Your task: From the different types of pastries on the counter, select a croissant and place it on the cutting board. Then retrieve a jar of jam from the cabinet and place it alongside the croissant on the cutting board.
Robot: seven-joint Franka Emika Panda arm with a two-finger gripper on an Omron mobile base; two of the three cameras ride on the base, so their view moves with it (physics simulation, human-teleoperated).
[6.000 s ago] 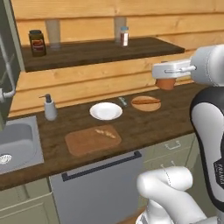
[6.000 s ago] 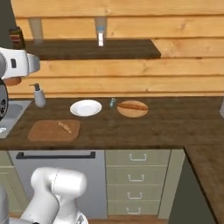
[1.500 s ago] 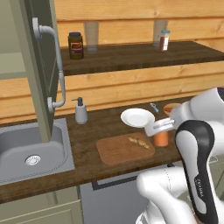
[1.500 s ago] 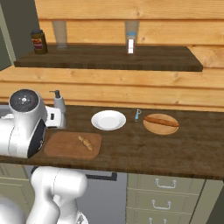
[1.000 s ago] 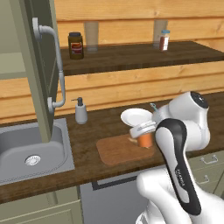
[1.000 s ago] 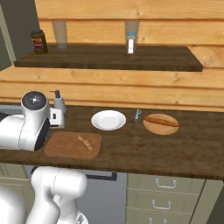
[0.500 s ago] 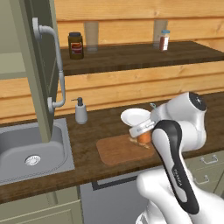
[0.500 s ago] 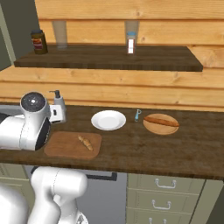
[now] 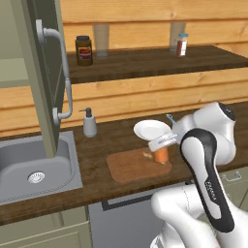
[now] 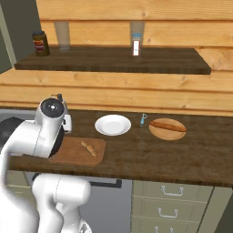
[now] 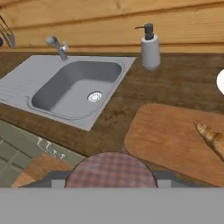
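We see a dark wooden bench [image 9: 111,179] with a grey sink [image 11: 74,87] set in it. Beside the sink lies a cutting board [image 9: 131,167] with a small croissant [image 10: 89,148] on it. Our gripper [image 9: 162,144] is clamped on an orange jam jar [image 9: 161,154] held in the air, near a white plate [image 10: 113,124].

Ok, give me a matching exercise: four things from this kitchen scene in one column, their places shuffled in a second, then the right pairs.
Things:
1. croissant
2. jam jar
3. soap dispenser
4. baguette

Places:
A. on the round wooden plate
B. in the hand, over the cutting board
C. lying on the cutting board
D. on the counter beside the sink

Pairs: 1-C, 2-B, 3-D, 4-A
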